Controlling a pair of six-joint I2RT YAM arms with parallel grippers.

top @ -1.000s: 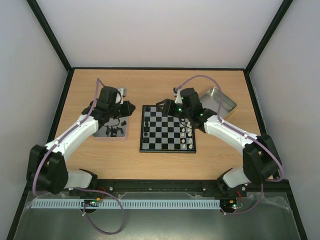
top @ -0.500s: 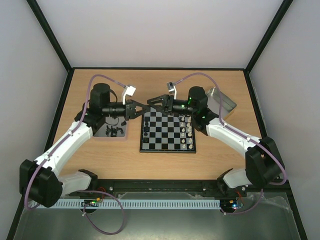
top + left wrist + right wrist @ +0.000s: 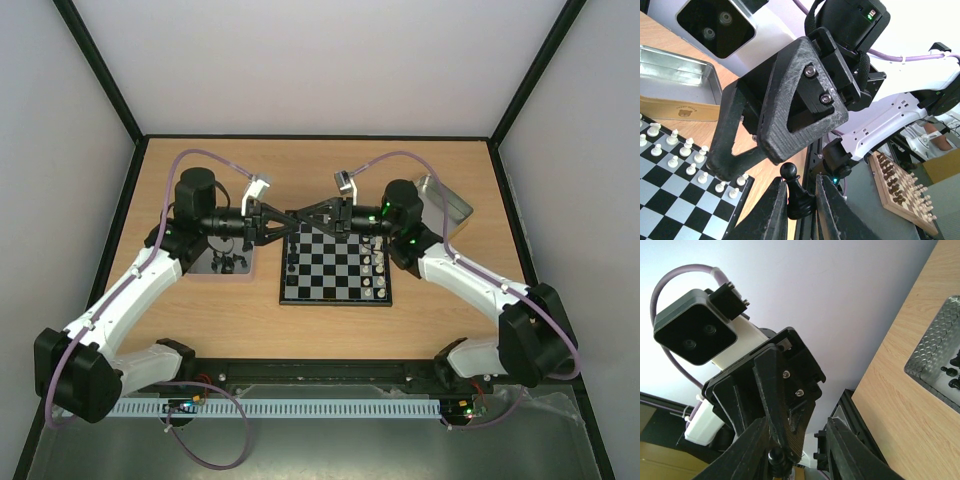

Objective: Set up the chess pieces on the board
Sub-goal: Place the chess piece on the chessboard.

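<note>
**Pawn in mid-air, nose to nose over the board's far left corner**

We've got one black pawn (image 3: 796,195) up off the desk (image 3: 330,170), and the left jaws are clenched on it. They pinch it low on its body, a finger on each side, and its round head pokes out past the tips. So the pawn's long axis looks to run along the left fingers (image 3: 769,212), head aimed at the right arm (image 3: 455,270). From above, it hangs over the far left corner of the board (image 3: 335,265), above the squares and not on one.

And here are the right jaws, meeting it tip to tip! From the right wrist we see their fingers (image 3: 747,450) spread, with the pawn's head and a left finger sitting in the gap. There's daylight on the other side, so we call them released, gripping nothing. Whether a pad brushes the pawn, we can't tell.

Here's what it turns on. The pawn sits dead ahead of the right jaws, pointing into them end-on, with both arms level and facing each other. We read this as a handover. The right jaws would have only that small head to close on, and that could slip. More black pieces (image 3: 292,258) line the board's left edge, pale pieces (image 3: 372,268) its right, and others wait in the tray (image 3: 205,268).
</note>
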